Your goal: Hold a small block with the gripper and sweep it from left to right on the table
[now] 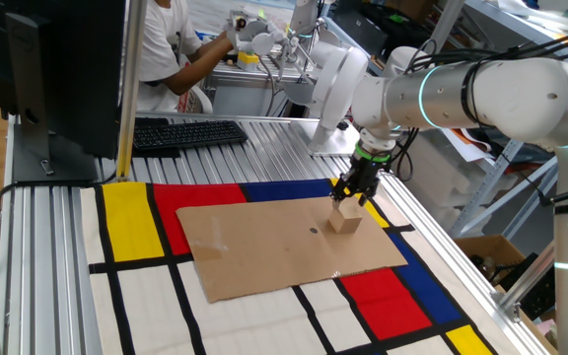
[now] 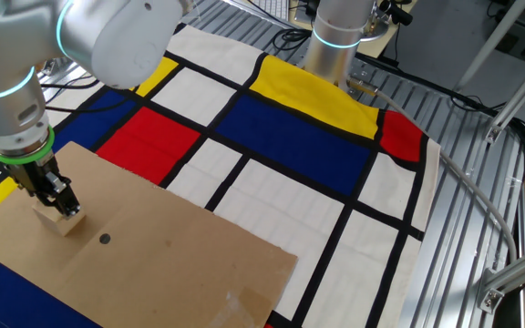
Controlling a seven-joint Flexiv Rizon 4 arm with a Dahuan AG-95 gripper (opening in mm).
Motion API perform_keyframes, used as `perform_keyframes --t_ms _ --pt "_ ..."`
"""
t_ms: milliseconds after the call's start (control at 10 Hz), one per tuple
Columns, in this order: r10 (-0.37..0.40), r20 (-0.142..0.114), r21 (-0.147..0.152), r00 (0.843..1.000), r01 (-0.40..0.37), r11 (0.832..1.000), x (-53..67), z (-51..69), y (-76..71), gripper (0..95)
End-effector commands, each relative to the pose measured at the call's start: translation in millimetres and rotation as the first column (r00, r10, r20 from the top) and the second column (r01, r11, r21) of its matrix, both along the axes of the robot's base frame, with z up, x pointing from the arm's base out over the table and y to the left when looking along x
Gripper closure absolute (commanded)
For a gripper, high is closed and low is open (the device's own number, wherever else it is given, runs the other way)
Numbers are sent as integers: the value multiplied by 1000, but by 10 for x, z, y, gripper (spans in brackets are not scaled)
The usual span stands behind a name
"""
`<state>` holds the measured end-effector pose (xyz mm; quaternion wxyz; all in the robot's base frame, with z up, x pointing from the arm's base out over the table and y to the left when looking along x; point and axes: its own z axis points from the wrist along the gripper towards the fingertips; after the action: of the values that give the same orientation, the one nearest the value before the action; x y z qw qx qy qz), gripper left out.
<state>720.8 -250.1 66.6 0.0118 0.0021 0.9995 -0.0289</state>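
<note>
A thick white and silver robot arm reaches in from the right of one fixed view, ending in a small black two-fingered gripper (image 1: 348, 200) with a glowing green ring above it. The gripper points straight down, its jaws spread wide and set over the top of the small block (image 1: 344, 218), a plain, light tan wooden cube; whether the fingers actually press its sides cannot be told. The block sits on a flat, smooth brown cardboard sheet (image 1: 274, 247), right of centre in that view and at the far left of the other fixed view, just left of a small dark dot (image 2: 105, 239) on the cardboard. The sheet lies on a soft mat (image 2: 272, 137) of red, yellow, blue and white rectangles outlined in black, spread over the table (image 1: 47, 256) of ribbed aluminium slats. At upper left, a black keyboard (image 1: 187, 132) and a dark monitor (image 1: 52, 69) stand behind the mat, and a person in white (image 1: 166, 49) works beyond. No readable writing shows.
</note>
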Motion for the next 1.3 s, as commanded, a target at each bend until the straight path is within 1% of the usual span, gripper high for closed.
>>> perform_keyframes --t_ms 100,200,900,1100,1200,1300 --pt "4 7 -1 1000 -4 1000 0 -15 0 0" --pt "4 3 -2 1000 -4 1000 4 -28 3 0" --pt "2 3 1 1000 -2 1000 31 -163 -11 0" --pt "0 3 6 1000 0 1000 29 -204 -14 0" --pt "0 6 9 1000 0 1000 30 -227 -17 190" --pt "2 6 8 1000 -2 1000 34 -245 -17 190"
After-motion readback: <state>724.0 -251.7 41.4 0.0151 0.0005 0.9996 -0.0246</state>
